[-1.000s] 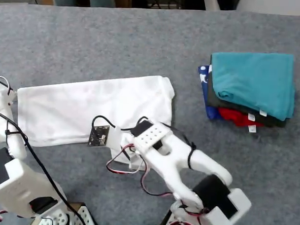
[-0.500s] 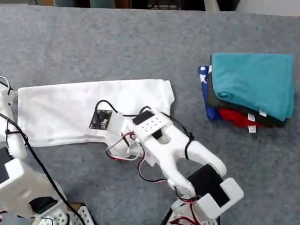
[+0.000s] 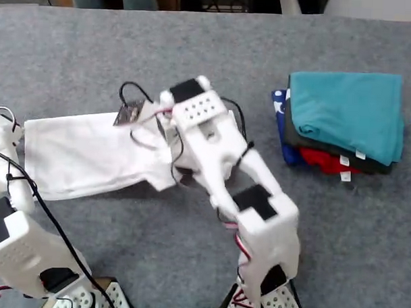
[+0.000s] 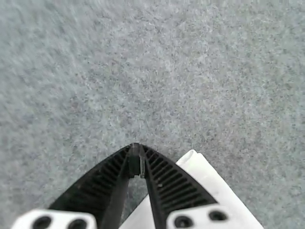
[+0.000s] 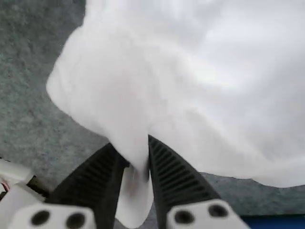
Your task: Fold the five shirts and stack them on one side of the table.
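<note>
Grey felt-covered table (image 3: 74, 55), two white arms at the near edge. White shirt (image 3: 77, 156) lies flat on the left half of the table, spread out long, not folded up yet. Its right end bunches up under the right arm's wrist.

Stack of folded shirts (image 3: 345, 115) on the right side of the table, well apart from the white shirt: teal on top, dark grey under it, then red, and a blue one with white spots showing at the stack's left edge. Four in the pile.

Right arm (image 3: 219, 154) stretches from the near edge out over the middle of the table, wrist above the white shirt's right end, wires looping off it. Left arm (image 3: 13, 235) sits at the near left corner, beside the shirt's left edge.

Right gripper (image 5: 138, 143): black ribbed jaws pinched on a fold of white shirt (image 5: 190, 71), cloth draped around and between them, grey table below. Left gripper (image 4: 137, 152): jaws closed tip to tip, nothing between them, pointing down at bare grey felt.
</note>
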